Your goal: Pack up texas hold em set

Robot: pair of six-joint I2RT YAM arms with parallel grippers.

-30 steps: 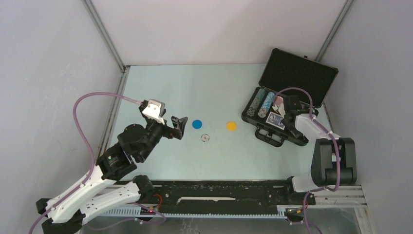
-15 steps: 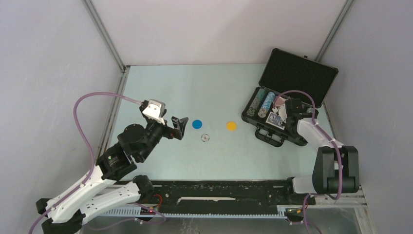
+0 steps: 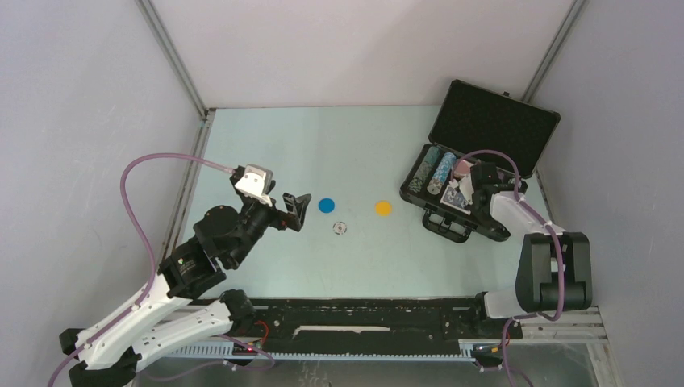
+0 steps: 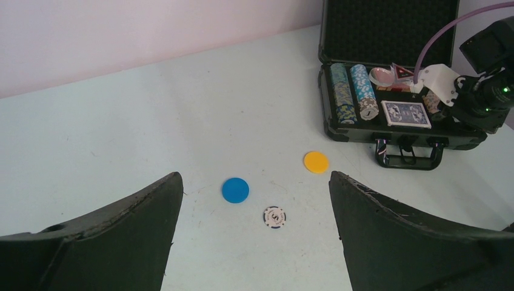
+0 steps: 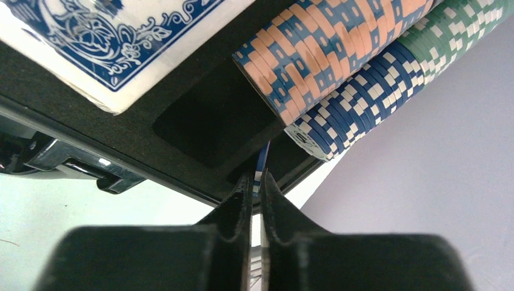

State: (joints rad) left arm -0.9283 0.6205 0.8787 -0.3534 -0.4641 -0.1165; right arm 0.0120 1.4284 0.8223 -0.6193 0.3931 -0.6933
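Right arm's elbow has swung slightly back toward the left; its right tool (image 5: 256, 182) stays over the tray of the briefcase (image 3: 492, 121). Left arm hasn't shifted.

Right tool is almost fully closed, pinching a thin blue-and-white striped chip (image 5: 261, 162) edge-on across its flat faces. The chip hangs just above an empty foam slot (image 5: 212, 124), beside the chip rows (image 5: 339, 48) and near the blue deck (image 5: 115, 42).

Left tool (image 4: 254, 176) is spread wide with nothing in it, hovering over the worktop (image 3: 323, 145).

Still out of the case, lying flat on the worktop between the left tool and the case:
- blue disc (image 4: 235, 190)
- yellow disc (image 4: 316, 162)
- loose chip (image 4: 274, 216), just beside the blue disc

Handling, my read:
- Chips are light, rigid and smooth. A face-to-face pinch like the present one should hold well, but the chip can pivot if it is gripped off-centre.
- Flat pieces are thin and low on the worktop, so they likely need fingers set on opposite rims, or tipping up at an edge. The discs look slick and may skid.
- Seated rows are loose stacks, so a bump could tip them.
- The case is the heavy item; take it by the lid edge or the handle.
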